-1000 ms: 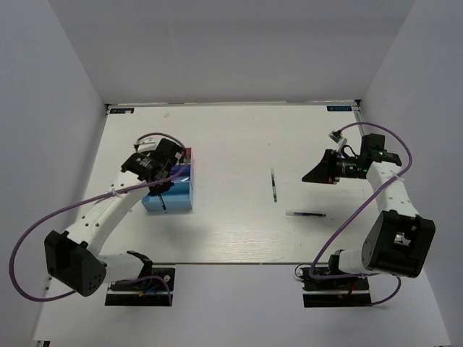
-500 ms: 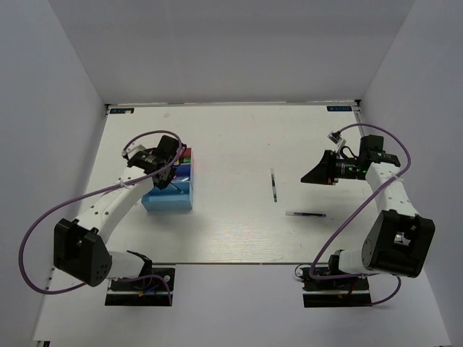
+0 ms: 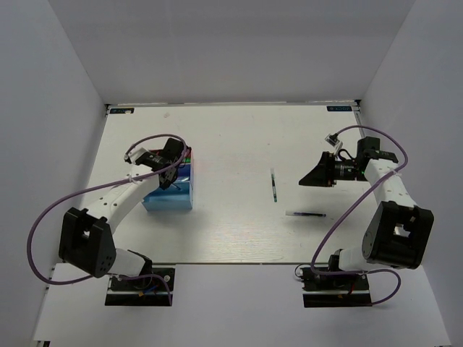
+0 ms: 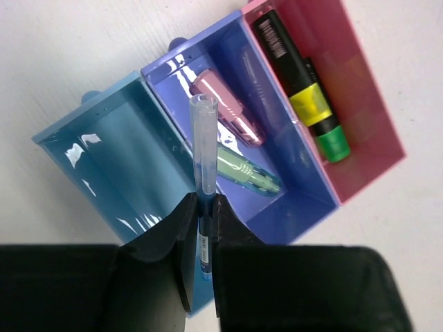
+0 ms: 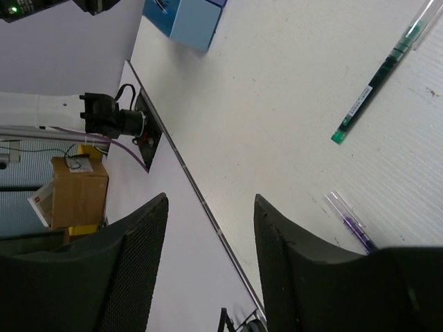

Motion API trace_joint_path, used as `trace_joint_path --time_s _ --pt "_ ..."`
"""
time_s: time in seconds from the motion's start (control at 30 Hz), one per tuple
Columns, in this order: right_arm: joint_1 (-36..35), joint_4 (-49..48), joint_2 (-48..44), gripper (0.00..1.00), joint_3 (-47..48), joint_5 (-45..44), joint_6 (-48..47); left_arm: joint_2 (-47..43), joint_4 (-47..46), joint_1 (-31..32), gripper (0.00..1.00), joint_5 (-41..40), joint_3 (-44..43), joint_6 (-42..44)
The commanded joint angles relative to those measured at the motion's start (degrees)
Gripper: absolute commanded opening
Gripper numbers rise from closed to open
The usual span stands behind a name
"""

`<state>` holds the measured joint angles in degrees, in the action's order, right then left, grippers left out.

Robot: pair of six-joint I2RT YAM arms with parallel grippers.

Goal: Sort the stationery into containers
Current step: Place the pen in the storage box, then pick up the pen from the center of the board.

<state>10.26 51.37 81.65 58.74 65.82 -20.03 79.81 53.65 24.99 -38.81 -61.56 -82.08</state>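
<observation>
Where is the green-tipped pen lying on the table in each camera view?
Top external: the green-tipped pen lies right of centre, pointing up the table.
Left wrist: not in view; the clear-capped pen there is another one, clamped in the left gripper.
Right wrist: the green-tipped pen runs diagonally at upper right.
Shared landmark: the light blue bin, seen in left wrist and right wrist too.

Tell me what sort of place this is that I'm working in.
Most likely a robot lab test cell: a white table boxed in by plain white panels, a left arm and right arm bolted at its near edge, and a cardboard box beyond the table.
</observation>
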Motion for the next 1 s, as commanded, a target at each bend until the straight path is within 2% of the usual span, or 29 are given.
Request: trace_joint_path --time_s 0.0,0.1,0.17,0.2,0.23,0.33,0.43,0.5,0.53,0.57,0.6,0.63,0.67,0.7,0.73,0.77,0.8,0.83,0.87,0.97 --pt "-0.15 2.59 0.01 0.56 2.52 2.03 -2.29 -0.44 -0.30 0.49 0.00 -2.68 2.05 -2.12" --pt "-0.50 2.85 0.35 0.59 2.95 1.68 -2.73 -0.18 -1.09 0.58 0.11 -2.59 3.20 -1.85" --pt "-1.03 3.55 0.88 0.63 3.57 0.02 -3.26 0.17 -1.44 0.76 0.37 -2.24 3.20 -1.42" --pt "-1.64 3.56 0.97 0.63 3.57 -1.04 -2.82 0.17 -1.27 0.76 0.37 -2.24 2.94 -1.06" --pt "-2.26 1.64 0.88 0.63 3.31 -2.26 -0.99 0.08 -1.44 0.85 0.51 -2.15 2.76 -0.89" --pt "-6.03 -5.21 1.06 0.59 2.17 -14.01 4.47 0.08 -1.79 1.02 0.66 -1.89 2.32 0.43" --pt "-12.00 -7.78 3.33 0.54 4.26 -24.12 7.02 -0.88 -2.06 1.02 0.71 -1.36 2.06 2.10" --pt "-15.78 -9.09 4.83 0.53 5.59 -31.24 8.68 -2.02 -2.93 0.94 0.71 -0.84 2.06 4.63" --pt "-17.54 -9.62 6.84 0.49 7.51 -33.46 9.22 -2.72 -3.11 1.28 0.71 -0.48 1.88 5.35" --pt "-18.60 -10.58 7.82 0.49 8.57 -36.00 9.92 -4.04 -3.63 1.63 0.63 0.04 1.71 9.01" --pt "-21.57 -10.85 10.09 0.48 10.67 -42.90 10.53 -4.74 -5.81 2.16 0.52 0.22 1.62 13.92" --pt "-22.47 -10.51 12.90 0.48 13.65 -45.06 10.71 -6.06 -6.44 4.25 0.37 0.40 0.57 16.67" --pt "-23.35 -9.81 14.32 0.46 15.25 -46.56 10.89 -7.55 -7.76 5.14 0.12 0.92 0.39 23.39" --pt "-25.53 -8.93 17.20 0.46 17.96 -51.19 10.98 -8.52 -9.94 5.76 0.05 4.23 0.48 27.20" --pt "-26.34 -9.01 19.75 0.46 19.21 -52.36 11.24 -12.36 -10.84 8.12 0.03 5.74 1.78 36.90" --pt "-27.04 -8.84 21.95 0.46 21.31 -54.12 11.24 -13.88 -12.06 9.10 0.11 7.67 2.66 39.69" --pt "-28.35 -9.10 22.93 0.46 21.76 -55.70 11.33 -15.55 -12.42 9.89 0.22 9.69 3.54 42.07" --pt "-29.93 -9.36 25.64 0.46 22.12 -56.85 11.85 -19.30 -13.30 11.90 0.36 11.80 6.77 48.18" --pt "-31.25 -9.80 26.45 0.46 23.42 -58.68 11.86 -22.91 -12.78 12.53 0.61 12.43 7.76 49.46" --pt "-33.98 -9.72 30.65 0.45 25.88 -62.12 12.82 -30.83 -7.69 14.03 0.82 14.98 10.49 52.81"
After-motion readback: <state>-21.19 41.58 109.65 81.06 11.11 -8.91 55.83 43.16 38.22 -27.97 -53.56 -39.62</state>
